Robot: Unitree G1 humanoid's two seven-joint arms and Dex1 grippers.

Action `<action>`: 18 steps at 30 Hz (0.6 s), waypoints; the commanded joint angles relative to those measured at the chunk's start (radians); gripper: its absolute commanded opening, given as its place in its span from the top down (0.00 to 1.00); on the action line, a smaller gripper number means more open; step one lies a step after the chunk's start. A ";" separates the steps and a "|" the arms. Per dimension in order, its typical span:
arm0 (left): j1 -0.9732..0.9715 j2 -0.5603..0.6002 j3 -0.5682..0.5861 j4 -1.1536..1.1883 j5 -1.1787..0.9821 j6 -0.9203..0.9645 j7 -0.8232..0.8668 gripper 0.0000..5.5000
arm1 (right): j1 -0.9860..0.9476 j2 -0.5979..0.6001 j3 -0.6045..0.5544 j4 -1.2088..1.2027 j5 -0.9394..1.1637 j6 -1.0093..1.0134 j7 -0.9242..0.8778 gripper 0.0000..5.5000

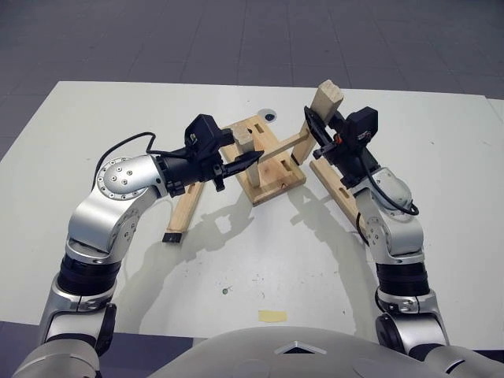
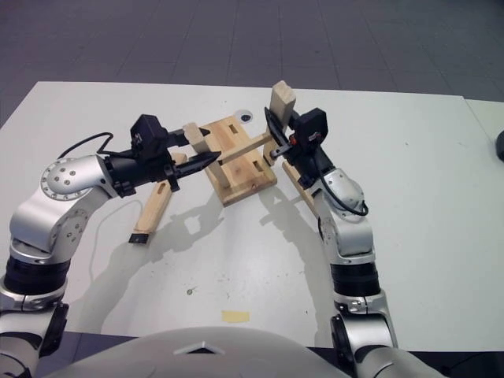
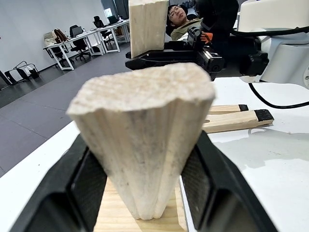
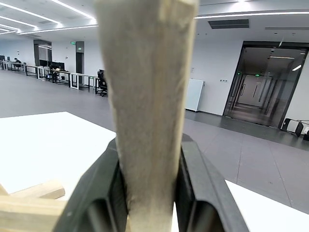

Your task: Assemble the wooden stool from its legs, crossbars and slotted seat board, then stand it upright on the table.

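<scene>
While the stool is clearly under way, it looks well short of finished. The slotted seat board (image 1: 272,177) lies flat near the middle of the table (image 1: 441,157), towards its far edge, with its slots facing up. One short leg (image 1: 243,141) stands up from the board's near-left part. The left claw (image 1: 246,161) is clamped on it, and the left wrist view shows the wood pinched firmly between both fingers (image 3: 87,188). Just to the right of the board, the right claw (image 1: 313,130) is closed tight around a second leg (image 1: 327,98) and holds it upright above the table. A crossbar (image 1: 287,148) runs between that leg and the board area. It seems to be seated in the held leg, though the joint itself is too small to confirm.

A good deal appears to be left. A loose leg (image 1: 187,203) with a dark foot lies flat on the table towards the left edge, apart from the board. Two more loose legs (image 3: 234,121) lie side by side on the right, under the right arm. By this reading, at most two legs and one crossbar are engaged. The remaining legs have yet to be fitted, and the stool has not been turned over to stand upright.
</scene>
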 commanded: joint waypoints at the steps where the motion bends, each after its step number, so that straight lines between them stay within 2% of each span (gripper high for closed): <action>1: 0.055 -0.005 -0.058 0.022 0.028 0.039 -0.004 0.63 | -0.067 -0.010 -0.023 -0.060 0.046 0.028 0.024 0.82; 6: 0.057 0.011 -0.042 0.029 0.031 0.033 -0.013 0.63 | -0.093 -0.046 -0.029 -0.105 0.046 0.117 0.027 0.82; 13: 0.062 0.004 -0.050 0.020 0.033 0.034 -0.007 0.63 | -0.042 -0.075 0.048 -0.100 -0.099 -0.005 0.042 0.82; 18: 0.062 -0.001 -0.056 0.020 0.038 0.036 -0.007 0.63 | 0.002 -0.051 0.064 -0.087 -0.098 -0.010 0.040 0.82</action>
